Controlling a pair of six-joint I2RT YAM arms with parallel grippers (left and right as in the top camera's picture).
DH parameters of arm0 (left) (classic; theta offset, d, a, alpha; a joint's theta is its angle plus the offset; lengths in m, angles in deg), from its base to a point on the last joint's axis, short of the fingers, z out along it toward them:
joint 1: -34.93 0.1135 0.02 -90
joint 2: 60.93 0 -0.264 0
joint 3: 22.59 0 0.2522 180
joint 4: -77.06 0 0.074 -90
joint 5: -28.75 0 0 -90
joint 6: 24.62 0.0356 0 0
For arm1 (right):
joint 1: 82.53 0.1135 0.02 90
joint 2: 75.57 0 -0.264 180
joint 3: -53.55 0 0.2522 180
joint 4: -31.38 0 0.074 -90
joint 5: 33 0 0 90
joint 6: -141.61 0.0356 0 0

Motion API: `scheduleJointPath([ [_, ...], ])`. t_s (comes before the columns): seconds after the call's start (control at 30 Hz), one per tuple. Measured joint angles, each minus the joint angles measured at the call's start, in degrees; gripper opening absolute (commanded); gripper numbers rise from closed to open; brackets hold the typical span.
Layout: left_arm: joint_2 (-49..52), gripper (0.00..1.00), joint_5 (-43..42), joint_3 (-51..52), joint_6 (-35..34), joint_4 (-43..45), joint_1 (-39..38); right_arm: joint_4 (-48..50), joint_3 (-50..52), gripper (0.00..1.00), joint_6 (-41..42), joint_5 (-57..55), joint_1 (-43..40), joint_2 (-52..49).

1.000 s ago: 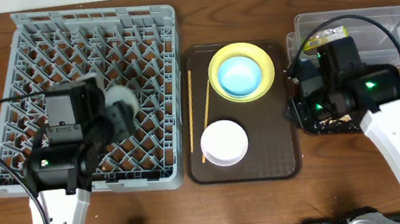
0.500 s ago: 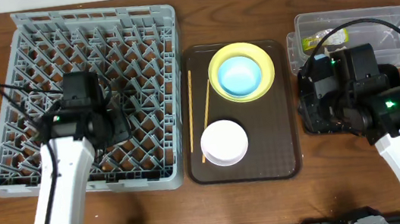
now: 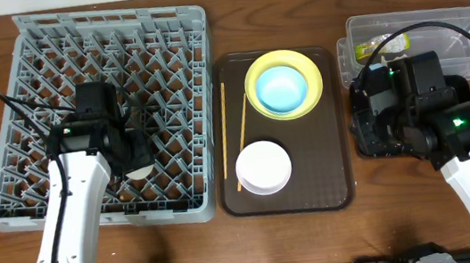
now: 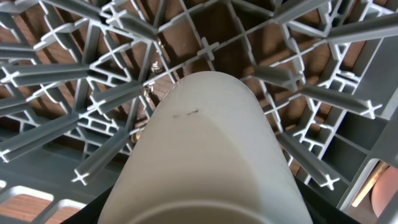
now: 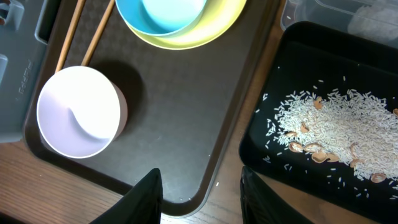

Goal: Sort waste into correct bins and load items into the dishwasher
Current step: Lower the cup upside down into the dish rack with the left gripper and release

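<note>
Gripping the small white cup point(image 4: 208, 155) among the pegs of the dish rack point(image 3: 185, 16), left of the brown serving tray point(image 3: 314, 189), the left tool point(image 3: 135, 160) is mid-loading. The right tool point(image 5: 202, 193) gapes empty. The yellow plate point(image 3: 255, 89), light blue bowl point(image 3: 282, 88), white bowl point(image 3: 263, 166) and chopsticks point(image 3: 241, 135) are left on that tray. Right of it, the rice crumbs point(image 5: 348, 124) and wrapper point(image 3: 374, 44) look binned.

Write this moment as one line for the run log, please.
left gripper: shut on small white cup, among dish rack pegs | right gripper: open, empty | black tray: rice crumbs inside
</note>
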Motion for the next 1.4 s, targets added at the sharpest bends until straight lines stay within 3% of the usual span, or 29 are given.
scheduleJointPath([
  [0.7, 1.4, 0.21, 4.31, 0.28, -3.82, -0.96, 1.44, -0.2, 0.0, 0.39, 0.0, 0.0, 0.0, 0.0],
  [0.9, 3.28, 0.48, 3.69, 0.72, -4.07, -0.17, 1.44, -0.22, 0.0, 0.39, 0.0, 0.0, 0.0, 0.0],
  [1.03, 4.33, 0.51, 3.63, 0.76, -4.07, 0.0, 1.44, -0.22, 0.0, 0.39, 0.0, 0.0, 0.0, 0.0],
  [1.2, 5.95, 0.75, 3.43, 0.76, -4.24, 0.17, 1.44, -0.22, 0.0, 0.39, 0.0, 0.0, 0.0, 0.0],
  [1.3, 6.78, 0.82, 3.1, 0.83, -4.44, 0.17, 1.44, -0.22, 0.0, 0.39, 0.0, 0.0, 0.0, 0.0],
  [1.4, 6.93, 0.83, 2.93, 0.83, -4.37, 0.17, 1.44, -0.24, 0.0, 0.39, 0.0, 0.0, 0.0, 0.0],
])
